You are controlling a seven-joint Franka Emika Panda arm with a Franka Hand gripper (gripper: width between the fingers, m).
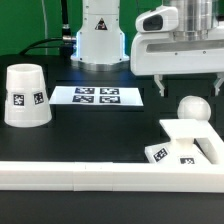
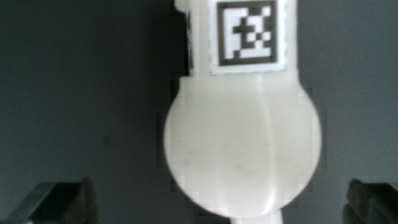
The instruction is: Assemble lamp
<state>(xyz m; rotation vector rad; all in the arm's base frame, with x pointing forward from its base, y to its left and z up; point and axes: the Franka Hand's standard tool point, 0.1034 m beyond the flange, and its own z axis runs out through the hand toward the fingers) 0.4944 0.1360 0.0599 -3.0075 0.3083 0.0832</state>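
The white bulb (image 1: 191, 108) lies on its side on the black table, just behind the flat square base (image 1: 195, 140); I cannot tell if they touch. In the wrist view the bulb's rounded head (image 2: 240, 135) fills the middle and its neck carries a tag (image 2: 242, 35). My gripper (image 1: 187, 88) hovers right above the bulb, open and empty. Its dark fingertips (image 2: 54, 200) stand wide apart on either side of the head, touching nothing; the gripper (image 2: 210, 203) is centred over the head's end. The conical shade (image 1: 27, 95) stands at the exterior view's left, wide end down.
The marker board (image 1: 97, 96) lies flat in the middle of the table, between the shade and the bulb. A long white rail (image 1: 90, 178) runs along the front and turns up beside the base at the exterior view's right. The robot's pedestal (image 1: 100, 40) stands behind.
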